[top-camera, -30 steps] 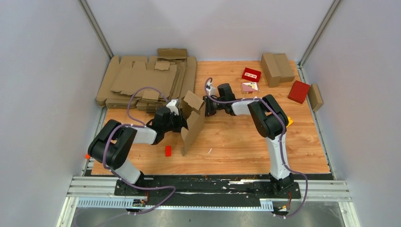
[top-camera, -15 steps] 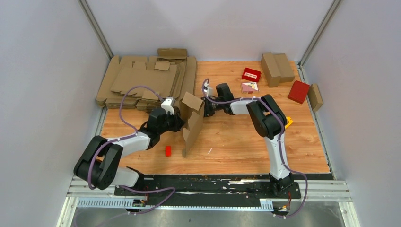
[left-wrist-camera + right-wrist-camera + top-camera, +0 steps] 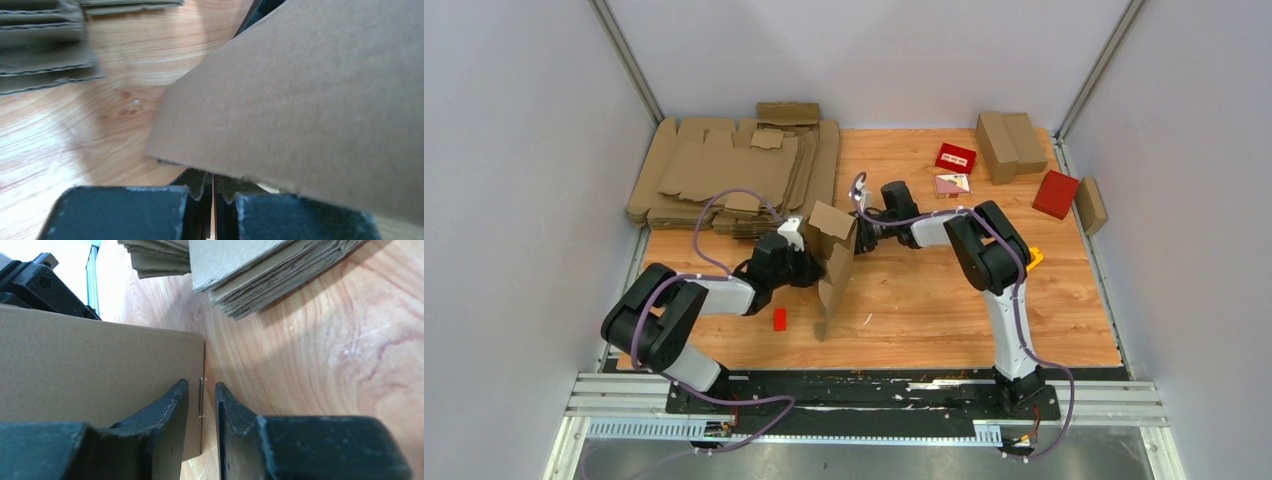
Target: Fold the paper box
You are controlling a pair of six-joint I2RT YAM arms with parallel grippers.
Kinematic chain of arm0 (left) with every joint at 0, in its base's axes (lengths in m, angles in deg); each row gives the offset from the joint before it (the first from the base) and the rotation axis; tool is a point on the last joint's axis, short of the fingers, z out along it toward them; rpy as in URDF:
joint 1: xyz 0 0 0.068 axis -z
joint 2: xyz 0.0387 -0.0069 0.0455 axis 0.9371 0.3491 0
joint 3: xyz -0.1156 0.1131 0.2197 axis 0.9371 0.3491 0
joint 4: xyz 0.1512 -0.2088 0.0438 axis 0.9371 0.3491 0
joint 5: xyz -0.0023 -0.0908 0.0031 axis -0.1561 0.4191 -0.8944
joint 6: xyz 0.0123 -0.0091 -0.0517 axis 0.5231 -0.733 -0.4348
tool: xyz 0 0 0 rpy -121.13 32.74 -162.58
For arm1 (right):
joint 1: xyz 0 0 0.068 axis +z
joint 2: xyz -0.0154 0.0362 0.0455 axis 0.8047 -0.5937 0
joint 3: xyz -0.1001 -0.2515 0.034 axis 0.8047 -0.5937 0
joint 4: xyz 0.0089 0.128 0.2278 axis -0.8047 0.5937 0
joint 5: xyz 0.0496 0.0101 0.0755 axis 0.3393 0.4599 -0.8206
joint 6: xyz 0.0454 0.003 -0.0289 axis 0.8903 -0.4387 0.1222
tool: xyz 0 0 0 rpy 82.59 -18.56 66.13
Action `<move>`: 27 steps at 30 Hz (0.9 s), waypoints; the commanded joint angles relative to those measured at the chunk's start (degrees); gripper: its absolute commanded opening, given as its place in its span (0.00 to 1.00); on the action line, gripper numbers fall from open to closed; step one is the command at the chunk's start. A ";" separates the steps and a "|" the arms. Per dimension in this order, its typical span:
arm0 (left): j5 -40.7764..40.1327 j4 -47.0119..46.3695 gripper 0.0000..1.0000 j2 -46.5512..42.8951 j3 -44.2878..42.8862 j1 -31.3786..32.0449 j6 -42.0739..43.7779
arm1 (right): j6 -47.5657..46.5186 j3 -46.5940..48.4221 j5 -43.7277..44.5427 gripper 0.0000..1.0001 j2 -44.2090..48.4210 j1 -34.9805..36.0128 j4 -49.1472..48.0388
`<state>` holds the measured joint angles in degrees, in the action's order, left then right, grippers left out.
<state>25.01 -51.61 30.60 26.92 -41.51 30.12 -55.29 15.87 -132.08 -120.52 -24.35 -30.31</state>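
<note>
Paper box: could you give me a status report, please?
Left gripper shut on box. Right gripper shut on box edge. Box upright, half folded, held between both. Red block beside it, apart.

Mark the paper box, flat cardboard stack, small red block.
paper box (image 3: 834,280): top external view, upright panel.
flat cardboard stack (image 3: 724,170): top external view, top sheet.
small red block (image 3: 779,319): top external view, middle.

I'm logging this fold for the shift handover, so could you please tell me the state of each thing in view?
the paper box: partly folded, standing on edge between the hands.
left hand: shut, fingertips hidden behind a box panel.
right hand: straddling a panel edge; grip unclear.
cardboard stack: flat, unfolded.
brown boxes: folded shut.
</note>
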 commanded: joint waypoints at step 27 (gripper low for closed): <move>-5.05 6.06 0.00 -5.45 -3.86 7.56 5.48 | 3.60 -16.85 12.39 0.30 13.89 -1.72 -5.13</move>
<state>22.13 -48.84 31.60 22.81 -34.28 31.89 -52.61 0.90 -124.74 -110.58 -24.26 -36.34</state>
